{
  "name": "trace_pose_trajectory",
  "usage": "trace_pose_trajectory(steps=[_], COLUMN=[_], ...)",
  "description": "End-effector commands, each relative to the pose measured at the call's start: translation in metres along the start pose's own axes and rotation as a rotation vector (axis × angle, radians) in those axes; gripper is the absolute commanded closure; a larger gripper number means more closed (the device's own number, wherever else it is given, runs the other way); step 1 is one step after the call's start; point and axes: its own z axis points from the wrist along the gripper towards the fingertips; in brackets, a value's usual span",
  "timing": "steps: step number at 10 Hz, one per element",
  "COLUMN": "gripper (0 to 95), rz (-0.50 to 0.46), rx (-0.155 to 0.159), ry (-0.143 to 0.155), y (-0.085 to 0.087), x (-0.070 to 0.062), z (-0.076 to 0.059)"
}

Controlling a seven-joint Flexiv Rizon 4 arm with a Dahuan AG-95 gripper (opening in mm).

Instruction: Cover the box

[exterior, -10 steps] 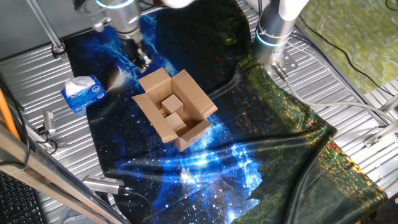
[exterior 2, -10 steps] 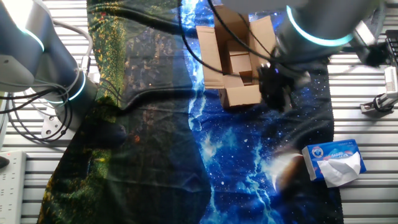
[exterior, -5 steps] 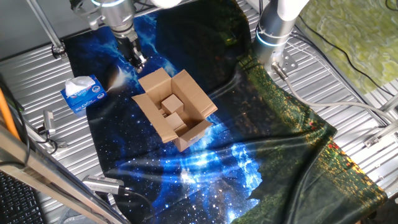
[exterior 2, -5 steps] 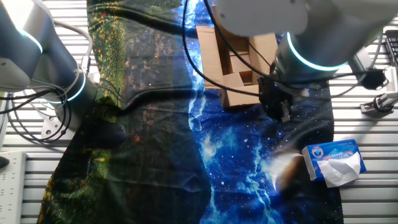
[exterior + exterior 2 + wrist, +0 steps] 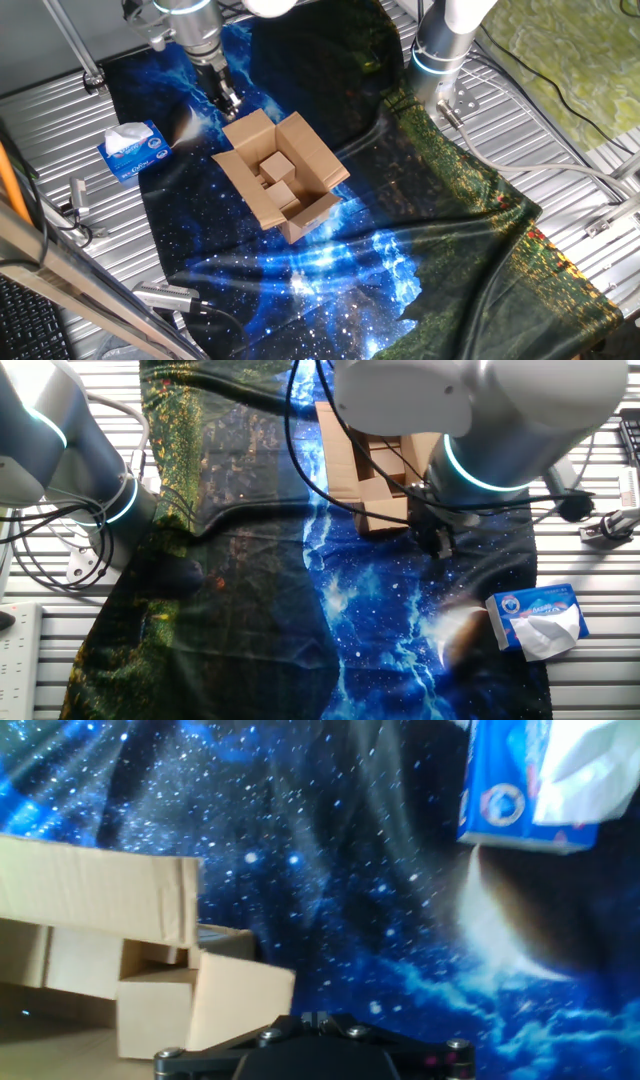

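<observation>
The box [image 5: 285,178] is a small brown cardboard carton on the starry blue cloth, with its four top flaps standing open and smaller cardboard pieces inside. My gripper [image 5: 227,100] hangs just behind the box's back-left flap, fingers together and empty. In the other fixed view the arm hides much of the box [image 5: 342,450], and the gripper [image 5: 440,542] is beside its near right corner. In the hand view the box [image 5: 95,902] fills the lower left, and the shut gripper [image 5: 318,1018] pokes up at the bottom edge, just right of the box.
A blue-and-white tissue box [image 5: 133,150] lies on the cloth left of the carton; it also shows in the other fixed view [image 5: 535,620] and the hand view [image 5: 525,785]. A second robot arm [image 5: 445,45] stands at the back right. Ribbed metal table surrounds the cloth [image 5: 400,230].
The gripper came down slightly beside the box's flap. In the other fixed view the arm slid left and now hides more of the box. The box has not moved.
</observation>
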Motion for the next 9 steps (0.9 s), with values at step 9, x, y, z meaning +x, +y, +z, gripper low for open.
trace_pose_trajectory(steps=[9], gripper=[95.0], rz=[0.060], rx=[-0.036], ry=[0.046], y=[0.010], x=[-0.004], z=[-0.013])
